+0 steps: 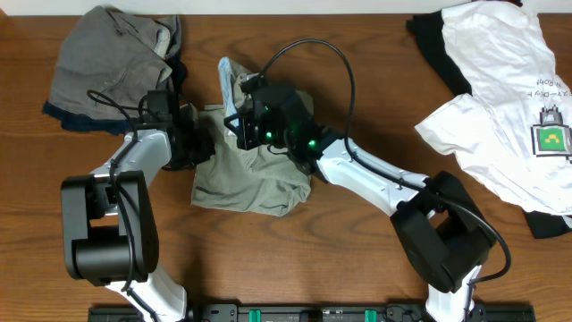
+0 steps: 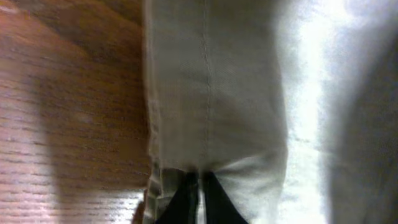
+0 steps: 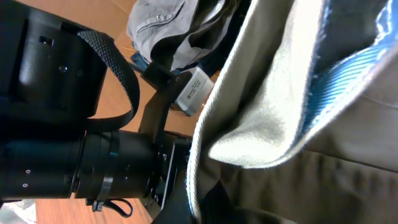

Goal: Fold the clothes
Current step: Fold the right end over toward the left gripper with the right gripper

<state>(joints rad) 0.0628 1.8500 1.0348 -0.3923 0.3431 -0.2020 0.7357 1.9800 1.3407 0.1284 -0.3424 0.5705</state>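
The pale khaki-olive shorts (image 1: 255, 174) lie bunched at the table's middle, one end lifted with a pale blue-lined inside showing (image 1: 231, 76). My left gripper (image 1: 198, 143) is just opening at the shorts' left hem; in the left wrist view (image 2: 199, 199) the dark fingers are at the seamed cloth (image 2: 211, 93). My right gripper (image 1: 241, 116) is shut on the upper edge of the shorts; in the right wrist view (image 3: 217, 199) the fingers clamp a white-edged fold of cloth (image 3: 298, 112). A white T-shirt with green print (image 1: 509, 98) lies over a black garment (image 1: 438, 49) at the right.
A grey garment (image 1: 112, 63) lies crumpled on something dark blue at the back left, also in the right wrist view (image 3: 161, 22). The left arm (image 3: 68, 124) fills the left of the right wrist view. Bare wood (image 1: 268, 259) shows in front of the shorts.
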